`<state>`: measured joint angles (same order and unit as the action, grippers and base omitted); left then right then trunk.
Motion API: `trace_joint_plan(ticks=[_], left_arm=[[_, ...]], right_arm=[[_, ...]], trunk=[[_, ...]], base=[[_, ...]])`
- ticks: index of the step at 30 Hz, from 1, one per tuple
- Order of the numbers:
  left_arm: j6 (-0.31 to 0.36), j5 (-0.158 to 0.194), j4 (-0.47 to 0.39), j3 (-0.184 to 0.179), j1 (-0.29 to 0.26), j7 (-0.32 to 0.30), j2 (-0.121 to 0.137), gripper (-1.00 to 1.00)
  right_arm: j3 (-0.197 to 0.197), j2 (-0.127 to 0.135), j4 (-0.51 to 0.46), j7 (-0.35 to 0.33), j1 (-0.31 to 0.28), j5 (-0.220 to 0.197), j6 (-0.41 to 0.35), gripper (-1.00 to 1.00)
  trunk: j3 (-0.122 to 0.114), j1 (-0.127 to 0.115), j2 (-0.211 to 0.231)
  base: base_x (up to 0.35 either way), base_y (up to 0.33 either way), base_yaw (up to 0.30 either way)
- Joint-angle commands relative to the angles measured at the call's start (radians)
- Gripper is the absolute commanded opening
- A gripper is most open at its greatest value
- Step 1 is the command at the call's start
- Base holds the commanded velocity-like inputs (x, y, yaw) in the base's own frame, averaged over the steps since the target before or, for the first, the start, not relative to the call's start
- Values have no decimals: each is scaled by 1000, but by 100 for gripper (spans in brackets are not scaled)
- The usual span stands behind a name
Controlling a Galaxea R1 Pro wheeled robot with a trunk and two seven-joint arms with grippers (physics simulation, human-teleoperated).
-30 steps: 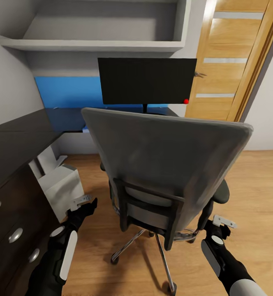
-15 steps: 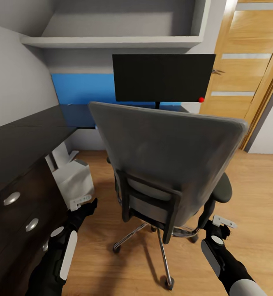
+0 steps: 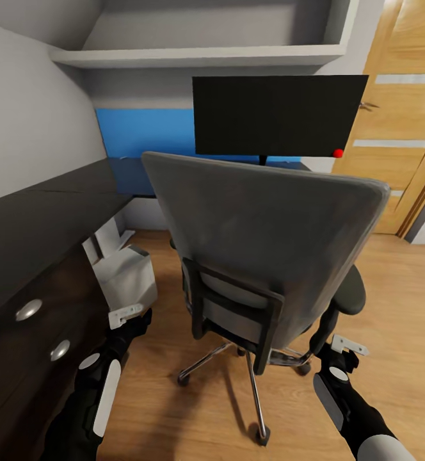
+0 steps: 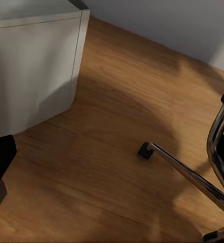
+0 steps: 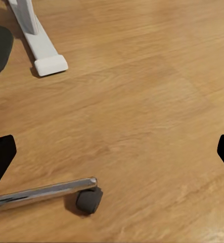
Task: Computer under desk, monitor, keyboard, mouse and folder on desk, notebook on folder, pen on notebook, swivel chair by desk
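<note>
The swivel chair (image 3: 264, 250) stands just ahead of and between the left gripper (image 3: 130, 320) and the right gripper (image 3: 340, 349), its back toward them. The right one's fingers look spread; the left's state I cannot tell. I'd circle round to reach the seat (hidden behind the backrest). The computer (image 3: 126, 278) sits beyond the left gripper, under the desk (image 3: 33, 218); the monitor (image 3: 276, 115) stands farther off.

I'm seeing the swivel chair (image 3: 264, 256) standing squarely ahead, partly hiding the monitor's stand. Bare floor (image 3: 398, 301) is lying open on its right; left, the computer (image 3: 126, 278) and desk (image 3: 40, 256) are narrowing the gap.
</note>
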<state>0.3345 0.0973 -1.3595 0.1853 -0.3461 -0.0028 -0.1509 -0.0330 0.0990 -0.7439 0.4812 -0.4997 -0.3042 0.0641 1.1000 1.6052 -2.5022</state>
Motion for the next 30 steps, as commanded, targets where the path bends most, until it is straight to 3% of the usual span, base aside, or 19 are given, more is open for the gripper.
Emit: trace_joint_plan(ticks=[1, 16, 30], left_arm=[[6, 10, -1, 2, -1, 0, -1, 100], [5, 9, 1, 0, -1, 0, -1, 100], [5, 7, 6, -4, -1, 0, -2, 100]], right_arm=[[-4, 1, 0, 3, 0, -10, 6, 100], [-7, 1, -2, 5, 0, -10, 6, 100], [-7, 0, -2, 5, 0, -10, 7, 100]], trunk=[[2, 0, 0], [23, 0, 0], [42, 0, 0]], base=[[6, 0, 107], [11, 0, 106], [231, -66, 106]])
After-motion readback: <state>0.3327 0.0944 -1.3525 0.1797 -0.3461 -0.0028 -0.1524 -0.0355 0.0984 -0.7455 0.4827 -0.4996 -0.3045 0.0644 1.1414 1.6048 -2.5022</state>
